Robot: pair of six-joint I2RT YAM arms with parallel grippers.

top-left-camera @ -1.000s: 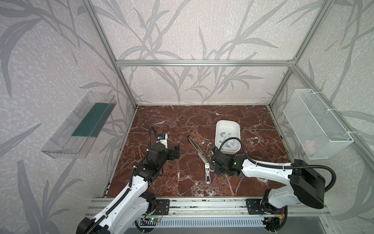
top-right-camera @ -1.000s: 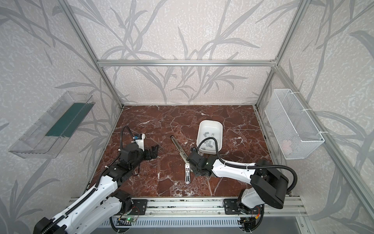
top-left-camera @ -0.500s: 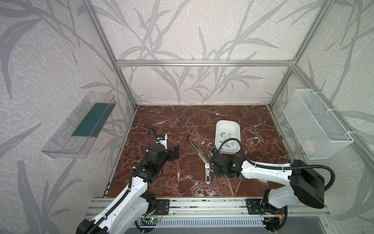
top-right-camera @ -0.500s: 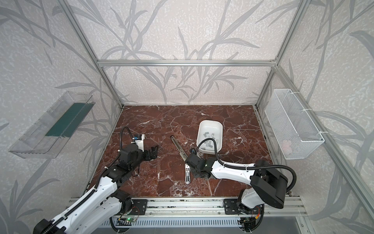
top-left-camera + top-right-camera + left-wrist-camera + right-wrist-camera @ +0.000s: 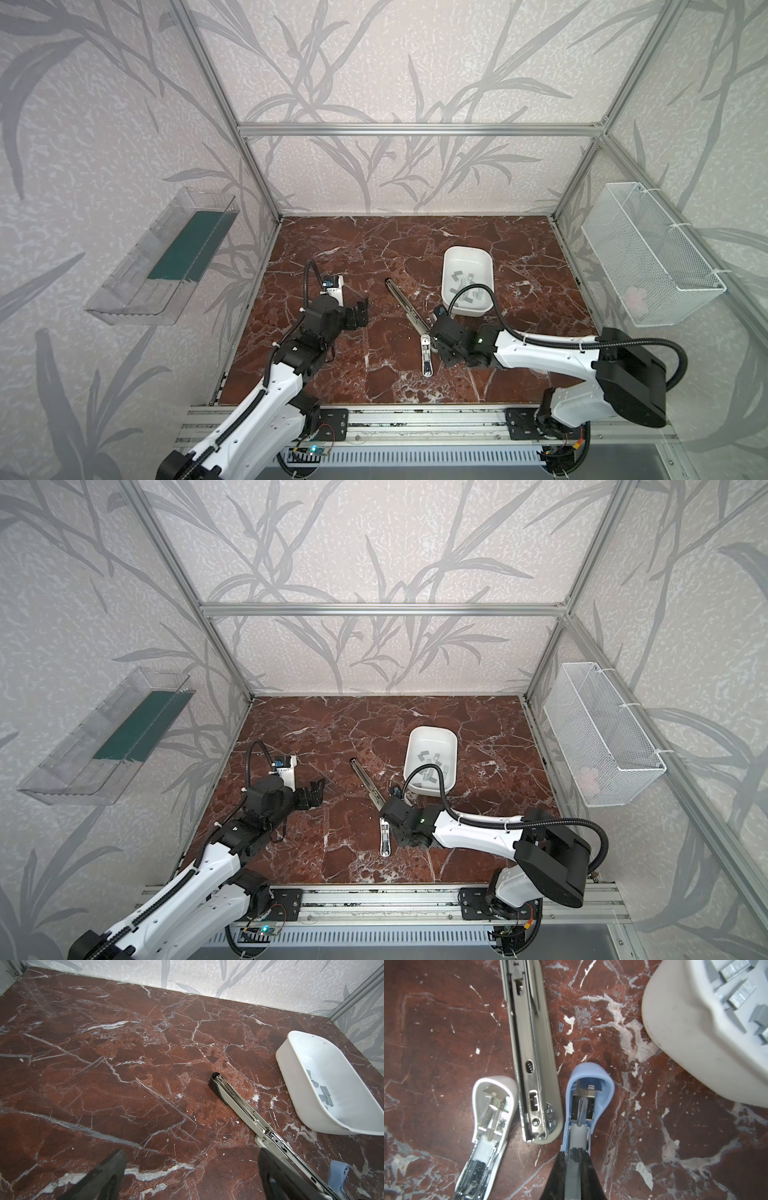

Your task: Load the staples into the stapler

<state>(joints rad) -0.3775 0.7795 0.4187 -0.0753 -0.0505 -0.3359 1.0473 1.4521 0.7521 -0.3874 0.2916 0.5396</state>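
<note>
Three staplers lie flipped open side by side in the right wrist view: a long grey stapler (image 5: pixel 533 1047), a small white stapler (image 5: pixel 492 1109) and a small blue stapler (image 5: pixel 588 1093). My right gripper (image 5: pixel 574 1154) is shut on a grey strip of staples (image 5: pixel 572 1176), held over the blue stapler's channel. In both top views the right gripper (image 5: pixel 441 351) (image 5: pixel 397 831) covers the blue stapler, next to the white stapler (image 5: pixel 426 359). More staples (image 5: pixel 467 291) lie in the white tub (image 5: pixel 467 250). My left gripper (image 5: pixel 361 309) (image 5: pixel 191 1154) hovers open and empty to the left.
The white tub (image 5: pixel 685 1039) stands close beside the blue stapler, and the long stapler (image 5: pixel 405 301) runs away toward the back left. A wire basket (image 5: pixel 648 253) hangs on the right wall and a clear tray (image 5: pixel 166 262) on the left wall.
My right gripper has crept slightly toward the front and left with the strip still in it. The left arm has not moved.
</note>
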